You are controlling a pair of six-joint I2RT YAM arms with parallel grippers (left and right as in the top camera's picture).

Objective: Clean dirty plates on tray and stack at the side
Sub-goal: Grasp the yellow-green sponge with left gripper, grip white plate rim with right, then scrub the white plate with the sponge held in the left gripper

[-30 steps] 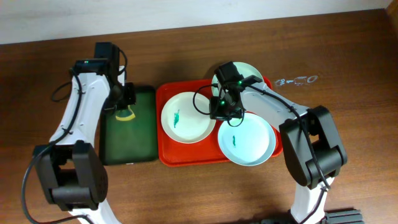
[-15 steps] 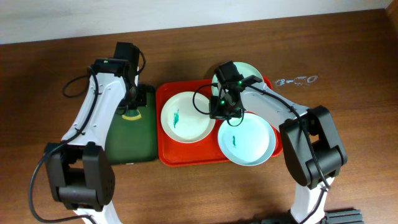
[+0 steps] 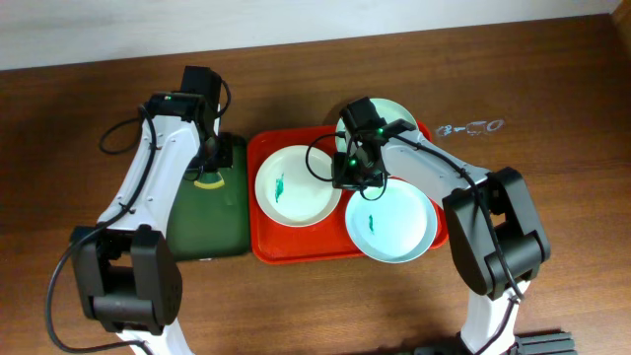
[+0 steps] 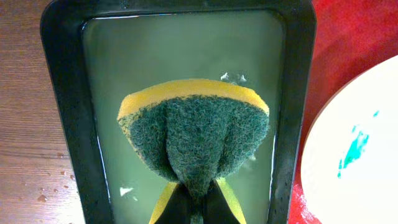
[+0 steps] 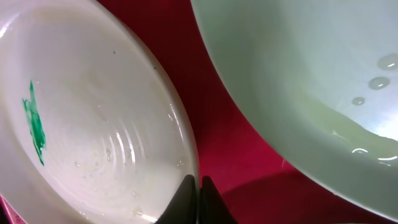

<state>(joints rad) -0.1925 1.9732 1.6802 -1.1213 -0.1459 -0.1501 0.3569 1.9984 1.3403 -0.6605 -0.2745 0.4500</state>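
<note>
Left claw (image 4: 198, 200): closed on the lower end of the sponge (image 4: 194, 130), scouring side towards the wrist camera. You are holding it over the green tray (image 4: 68, 124), which has a film of cloudy water in it. The sponge is not touching any plate.

Red tray (image 3: 286, 244): just right of the green one, and all three plates are on it. Nothing is stacked on the surface at either side.

White plate (image 3: 301, 192): left half of the red tray, with a teal smear (image 3: 280, 185) left of its centre. Not yet wiped, by the look of it.

Right claw (image 5: 194, 186): fingers drawn almost together at the white plate's right rim. The rim runs in between them, so you appear to be pinching it, probably to steady the plate.

Front mint plate (image 3: 399, 232): right half of the tray, overhanging its front rim, with a smear near its middle. Also dirty.

Back mint plate (image 3: 399, 111): far right corner, mostly hidden by your right arm. No smear on the part showing, so cleanliness cannot be judged.

The right wrist view shows water beads on a pale plate beside the white one.

Assessment: early. No plate is stacked, and at least two need scrubbing. With the sponge loaded, your likely first job is the white plate.
</note>
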